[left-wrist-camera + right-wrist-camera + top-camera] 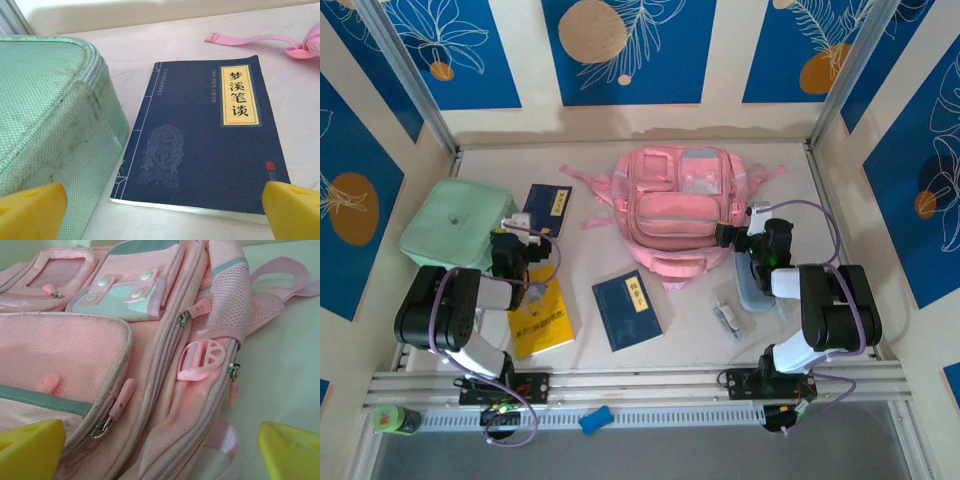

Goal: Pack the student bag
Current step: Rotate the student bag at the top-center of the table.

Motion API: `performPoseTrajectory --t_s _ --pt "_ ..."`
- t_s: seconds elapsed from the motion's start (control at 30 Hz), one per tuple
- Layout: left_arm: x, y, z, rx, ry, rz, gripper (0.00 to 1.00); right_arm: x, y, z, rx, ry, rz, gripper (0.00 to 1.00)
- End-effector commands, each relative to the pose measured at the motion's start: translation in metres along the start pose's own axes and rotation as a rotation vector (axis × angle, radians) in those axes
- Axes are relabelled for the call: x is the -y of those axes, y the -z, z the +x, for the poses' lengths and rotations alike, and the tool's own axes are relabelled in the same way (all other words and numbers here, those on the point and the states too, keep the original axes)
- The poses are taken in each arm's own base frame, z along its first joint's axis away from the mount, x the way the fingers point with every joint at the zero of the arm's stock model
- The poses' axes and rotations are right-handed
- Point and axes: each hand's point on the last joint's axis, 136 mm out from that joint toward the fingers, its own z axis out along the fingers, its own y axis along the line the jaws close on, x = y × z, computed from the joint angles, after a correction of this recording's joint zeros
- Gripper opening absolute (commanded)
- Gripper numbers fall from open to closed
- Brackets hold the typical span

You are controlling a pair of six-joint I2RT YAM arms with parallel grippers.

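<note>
**Left gripper (161,212), right gripper (160,450) spread wide as bag (680,205) lies zipped**

Low over a navy book (200,140), the left gripper hovers empty, its yellow fingers (30,210) framing the book's near edge. The book lies flat just beside a green case (45,110). The right gripper, also apart and holding nothing, faces the side of the pink bag. The bag rests front pockets up at the far middle of the table (690,325), straps splayed. Its pockets look closed, so packing has seemingly not begun. A second navy book (627,309) and a yellow book (542,318) lie nearer the arms.

Opening a compartment looks the first job. The right gripper would do best closing on the zip pull (184,318) by the side seam and drawing along the track. The soft fabric may need bracing. The flat book offers little to pinch, so lifting an edge away from the case seems wisest.
</note>
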Motion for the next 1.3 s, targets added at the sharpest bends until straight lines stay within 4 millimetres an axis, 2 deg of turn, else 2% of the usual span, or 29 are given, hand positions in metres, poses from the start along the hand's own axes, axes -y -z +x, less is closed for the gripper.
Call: performPoseTrajectory --t_s 0.0,1.27 --pt "0.0018 -0.0012 -0.0127 0.037 0.000 0.012 0.99 -0.0014 0.0000 -0.0079 0.030 0.006 -0.010 0.99" --pt "0.0019 -0.0014 -0.0130 0.038 0.000 0.012 0.99 -0.0022 -0.0004 -0.0080 0.031 0.013 -0.004 0.99"
